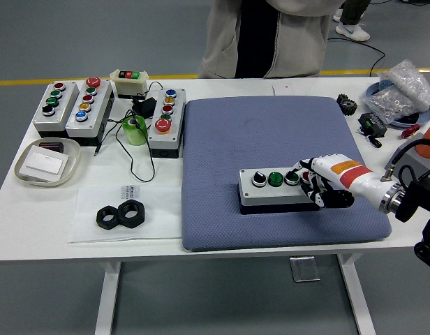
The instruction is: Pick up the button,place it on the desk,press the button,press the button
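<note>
Button box (279, 190) sitting flat on the blue pad (271, 139) mid-surface, right hand (320, 185) curled over its right end gripping nothing, so probably best to push straight down with one fingertip, not shove the box sideways.

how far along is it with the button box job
The pick and place looks done: the button box sits flat on the blue mat. Pressing is in hand: the right robot hand lies over the box's right end, fingers on or just above the buttons there. Whether a press has registered cannot be told, so one or both presses may be left. The left arm is out of view.
</note>
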{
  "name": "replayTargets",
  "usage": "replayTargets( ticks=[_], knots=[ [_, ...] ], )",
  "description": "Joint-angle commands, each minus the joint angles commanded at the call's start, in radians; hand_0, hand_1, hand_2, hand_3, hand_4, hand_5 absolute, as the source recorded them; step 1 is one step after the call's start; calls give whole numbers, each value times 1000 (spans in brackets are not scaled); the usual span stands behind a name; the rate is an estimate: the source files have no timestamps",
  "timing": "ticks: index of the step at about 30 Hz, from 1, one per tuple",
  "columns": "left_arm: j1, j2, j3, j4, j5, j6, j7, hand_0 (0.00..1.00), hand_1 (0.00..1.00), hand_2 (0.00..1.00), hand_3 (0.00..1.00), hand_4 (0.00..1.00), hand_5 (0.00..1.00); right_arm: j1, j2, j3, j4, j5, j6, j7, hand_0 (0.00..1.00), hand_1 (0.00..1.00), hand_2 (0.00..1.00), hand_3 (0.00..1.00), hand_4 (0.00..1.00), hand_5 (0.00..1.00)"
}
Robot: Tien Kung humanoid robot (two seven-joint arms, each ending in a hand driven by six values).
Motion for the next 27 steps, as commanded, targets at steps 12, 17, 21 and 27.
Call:
replayTargets(
  ticks=[12,17,21,27],
  knots=[
    [0,0,2,0,-2,0,-1,762,826,859,826,629,998,5,3,-35,-8,-5,23,-15,336,98,208,675,478,2],
    [-1,1,5,0,-8,0,-2,762,827,859,826,629,998,8,5,-36,-13,-7,26,-19,337,99,209,675,480,2],
    [-2,1,7,-1,-10,0,-2,762,827,859,826,629,998,9,5,-30,-14,-9,25,-21,337,99,209,676,482,2],
    [-4,1,9,-1,-13,-1,-3,758,827,859,826,629,998,11,6,-34,-19,-9,26,-22,337,98,209,676,483,2]
  ],
)
